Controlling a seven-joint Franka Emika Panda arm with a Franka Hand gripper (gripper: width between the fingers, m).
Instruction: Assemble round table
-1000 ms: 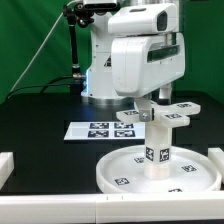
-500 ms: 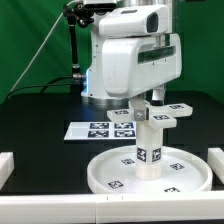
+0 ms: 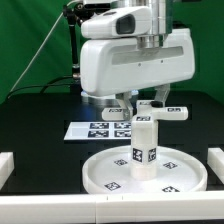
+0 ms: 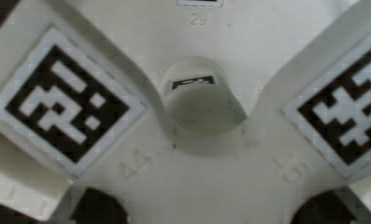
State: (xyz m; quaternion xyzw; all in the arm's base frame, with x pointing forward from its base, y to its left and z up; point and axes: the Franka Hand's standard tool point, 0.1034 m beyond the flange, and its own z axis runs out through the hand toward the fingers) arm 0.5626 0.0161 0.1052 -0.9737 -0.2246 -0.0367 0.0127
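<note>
exterior view: cross-shaped base (image 3: 150, 112) atop leg (image 3: 145, 145), leg upright on round disc (image 3: 145, 172)
wrist view: tagged base arms, close up
fingers: closed on middle of base

Leg on disc, base on top

We see the leg (image 3: 144, 147) upright in the round disc (image 3: 103, 172), cross-shaped base (image 3: 160, 111) atop it, marker board (image 3: 103, 130) behind.
</note>
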